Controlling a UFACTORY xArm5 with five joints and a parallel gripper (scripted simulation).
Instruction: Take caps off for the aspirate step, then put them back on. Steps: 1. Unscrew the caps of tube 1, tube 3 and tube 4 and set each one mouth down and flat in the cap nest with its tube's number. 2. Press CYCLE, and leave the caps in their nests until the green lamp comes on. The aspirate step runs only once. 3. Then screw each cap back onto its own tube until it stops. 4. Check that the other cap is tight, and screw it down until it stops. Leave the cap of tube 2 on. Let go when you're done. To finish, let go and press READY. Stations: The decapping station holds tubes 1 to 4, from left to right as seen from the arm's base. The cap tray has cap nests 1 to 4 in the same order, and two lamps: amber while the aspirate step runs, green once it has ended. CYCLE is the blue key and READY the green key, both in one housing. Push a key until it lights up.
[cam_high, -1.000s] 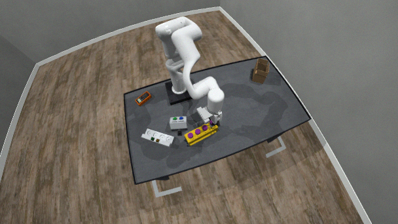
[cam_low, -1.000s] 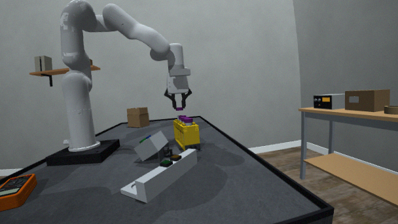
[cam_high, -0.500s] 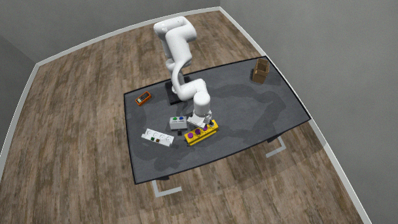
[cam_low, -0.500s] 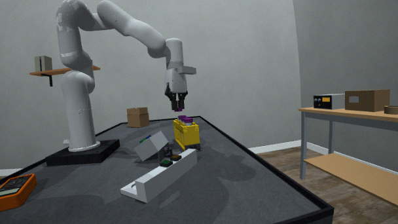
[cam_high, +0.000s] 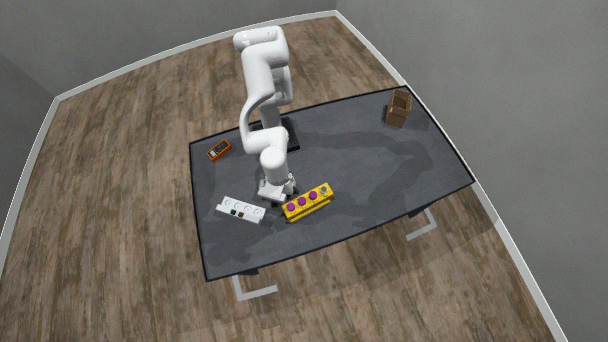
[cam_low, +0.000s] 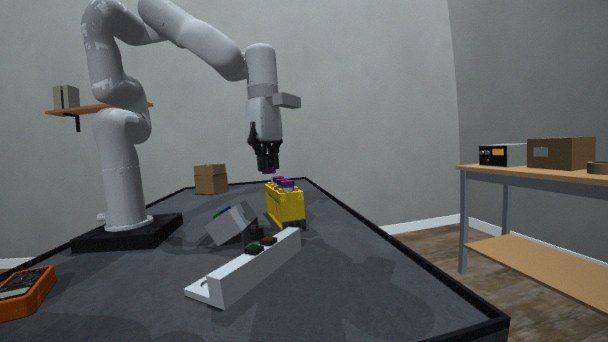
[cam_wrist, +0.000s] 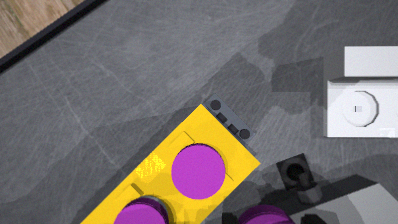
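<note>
The yellow decapping station (cam_high: 307, 200) holds three tubes with purple caps (cam_high: 302, 201) and one open tube (cam_high: 324, 189) at its end toward the table's middle. My gripper (cam_low: 267, 169) is shut on a purple cap (cam_low: 268, 171) and holds it well above the table, beside the station's other end. In the wrist view the held cap (cam_wrist: 265, 216) shows at the bottom edge, next to the station's end cap (cam_wrist: 198, 170). The white cap tray (cam_high: 240, 209) lies beside it; one empty nest (cam_wrist: 360, 108) shows in the wrist view. Both lamps (cam_low: 260, 245) look unlit.
The grey key housing (cam_low: 230, 225) stands between the tray and the arm's base, mostly hidden under the arm from above. An orange multimeter (cam_high: 218, 150) lies at the table's far left edge. A brown box (cam_high: 398, 108) stands at the far right corner.
</note>
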